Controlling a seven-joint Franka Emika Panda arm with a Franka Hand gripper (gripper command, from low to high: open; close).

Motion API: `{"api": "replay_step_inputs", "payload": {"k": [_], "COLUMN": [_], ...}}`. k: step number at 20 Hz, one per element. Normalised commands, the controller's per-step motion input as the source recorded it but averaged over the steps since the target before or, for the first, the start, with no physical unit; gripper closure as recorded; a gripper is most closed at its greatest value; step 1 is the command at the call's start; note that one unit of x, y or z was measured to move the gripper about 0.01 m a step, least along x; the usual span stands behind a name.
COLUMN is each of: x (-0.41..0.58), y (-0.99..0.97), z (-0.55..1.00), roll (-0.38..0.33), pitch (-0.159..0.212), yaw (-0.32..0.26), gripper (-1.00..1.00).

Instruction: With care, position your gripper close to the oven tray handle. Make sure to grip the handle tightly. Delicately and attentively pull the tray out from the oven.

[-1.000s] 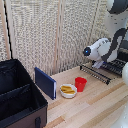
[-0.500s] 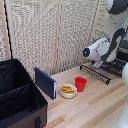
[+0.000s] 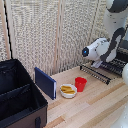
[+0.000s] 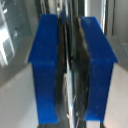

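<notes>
In the exterior view the white gripper [image 3: 96, 63] reaches down onto the front of the tray [image 3: 111, 69], a dark wire rack sticking out over the table at the exterior view's right. The oven tray handle [image 3: 94, 74] is the thin bar along the rack's near edge. In the wrist view the two blue fingertips [image 4: 47, 70] stand close together around a thin shiny metal bar, the handle [image 4: 70, 75]; the gripper [image 4: 71, 70] is shut on it. The oven [image 3: 123, 49] is mostly hidden behind the arm at the right edge.
A red cup [image 3: 80, 83] and a white bowl of yellow food [image 3: 67, 90] stand on the wooden table [image 3: 95, 107] near the rack's end. A blue flat panel [image 3: 45, 82] leans beside a large black open case [image 3: 17, 97]. A slatted wall stands behind.
</notes>
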Motion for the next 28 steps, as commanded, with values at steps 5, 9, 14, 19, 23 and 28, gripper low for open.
{"api": "replay_step_inputs", "payload": {"k": [5,9,14,19,23,28], "x": [0.165,0.164,0.174,0.109,0.064,0.046], "y": [0.46,0.71,0.82,0.73,0.27,0.02], "z": [0.12,0.00,0.00,0.00,0.02,0.15], "roll": [0.162,0.040,0.000,0.000,-0.018,0.000], "pitch": [0.058,0.008,0.000,0.000,0.000,0.009], "yaw": [0.148,0.101,0.068,0.059,0.012,0.028], "gripper": [1.00,1.00,1.00,1.00,-1.00,-1.00]}}
